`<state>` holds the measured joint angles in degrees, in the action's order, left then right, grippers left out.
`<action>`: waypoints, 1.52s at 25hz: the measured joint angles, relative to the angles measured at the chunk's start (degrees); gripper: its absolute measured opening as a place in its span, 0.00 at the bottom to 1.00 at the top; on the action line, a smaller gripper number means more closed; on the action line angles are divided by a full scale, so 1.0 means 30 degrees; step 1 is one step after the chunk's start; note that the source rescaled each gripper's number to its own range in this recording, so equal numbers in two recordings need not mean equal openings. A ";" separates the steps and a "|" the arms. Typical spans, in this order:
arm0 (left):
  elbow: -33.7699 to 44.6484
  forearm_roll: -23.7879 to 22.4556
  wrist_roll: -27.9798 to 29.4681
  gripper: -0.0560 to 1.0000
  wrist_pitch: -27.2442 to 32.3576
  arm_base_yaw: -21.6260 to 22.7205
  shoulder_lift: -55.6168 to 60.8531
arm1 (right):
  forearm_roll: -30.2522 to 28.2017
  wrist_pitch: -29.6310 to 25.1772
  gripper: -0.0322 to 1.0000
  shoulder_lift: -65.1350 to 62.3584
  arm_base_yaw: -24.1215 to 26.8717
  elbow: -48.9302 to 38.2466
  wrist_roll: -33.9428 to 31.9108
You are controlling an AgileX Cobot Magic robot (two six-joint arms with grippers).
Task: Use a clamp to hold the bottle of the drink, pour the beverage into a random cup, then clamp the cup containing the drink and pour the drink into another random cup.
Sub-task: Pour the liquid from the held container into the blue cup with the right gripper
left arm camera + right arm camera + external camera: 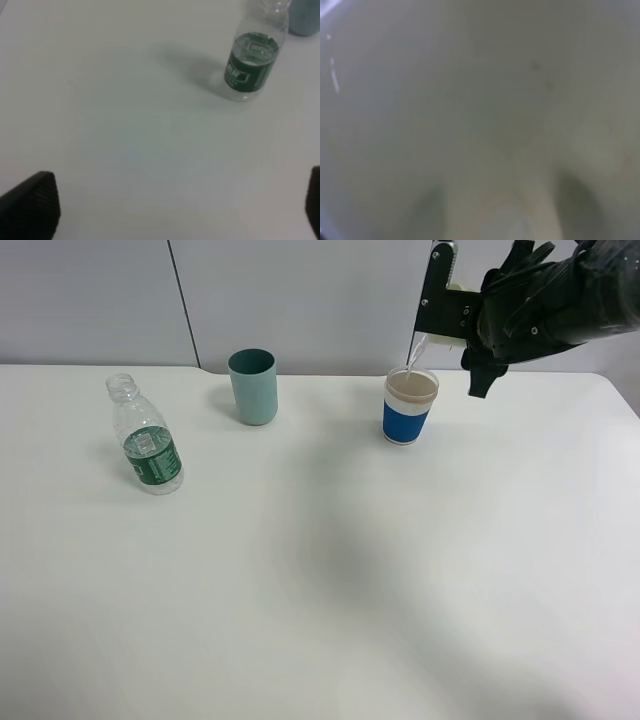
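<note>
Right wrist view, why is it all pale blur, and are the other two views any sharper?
Right wrist view: a pale yellow-green cup fills the frame, too close to focus. Left wrist view: mildly soft; the bottle casts a diffuse shadow. Exterior high view: sharp, evenly lit, faint shadows only.

Overhead and left wrist views share the bottle [148,445]; right wrist point-blank.

COLOUR REFERENCE

Bench [330,600]: plain white. Bottle [146,445]: clear, dark green label band with white print. Plain cup [252,386]: teal. Banded cup [409,412]: white, wide blue band, cream inside. Tumbler [480,100]: pale yellow-green. Arm [570,300]: black.
</note>
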<state>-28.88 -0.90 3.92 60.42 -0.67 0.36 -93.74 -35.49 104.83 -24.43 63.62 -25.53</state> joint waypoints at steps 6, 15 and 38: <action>0.0000 0.0000 0.0000 1.00 0.0000 0.0000 0.0000 | -0.0341 0.0000 0.06 0.0000 0.0000 0.0000 0.0021; 0.0000 0.0000 0.0000 1.00 0.0000 0.0000 0.0000 | -0.1231 -0.0464 0.06 0.0000 0.0000 0.0000 0.0055; 0.0000 -0.0020 0.0000 1.00 0.0000 0.0000 0.0000 | -0.1665 -0.1096 0.06 0.0000 0.0000 0.0000 0.0435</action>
<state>-28.88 -0.96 3.92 60.42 -0.67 0.36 -98.74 -38.77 104.83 -24.43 63.62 -24.23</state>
